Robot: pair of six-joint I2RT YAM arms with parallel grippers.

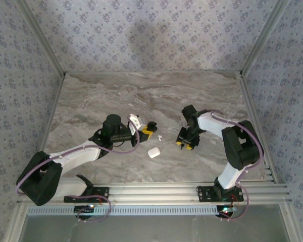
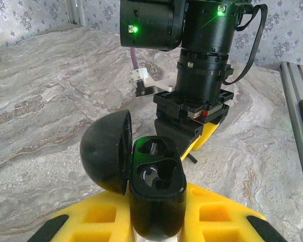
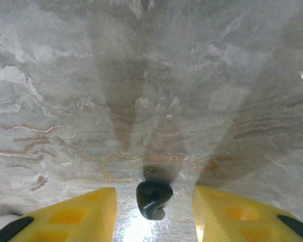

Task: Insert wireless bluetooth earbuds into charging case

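My left gripper (image 2: pixel 156 222) is shut on a black charging case (image 2: pixel 156 186), held upright between its yellow pads. The case's lid (image 2: pixel 103 154) is swung open to the left, and both wells are empty. In the top view this case (image 1: pixel 151 125) sits at the left gripper's tip, mid-table. My right gripper (image 3: pixel 154 214) stands open just above the marble. A small black earbud (image 3: pixel 154 199) lies on the table between its fingers, touching neither. From above, the right gripper (image 1: pixel 187 143) points down, to the right of the case. A white case (image 1: pixel 153 152) and a tiny white earbud (image 1: pixel 160 136) lie on the table between the arms.
The marble table (image 1: pixel 141 96) is walled by patterned panels at the back and sides. An aluminium rail (image 1: pixel 156 190) runs along the near edge. The right arm's wrist (image 2: pixel 202 65) hangs close in front of the left wrist camera.
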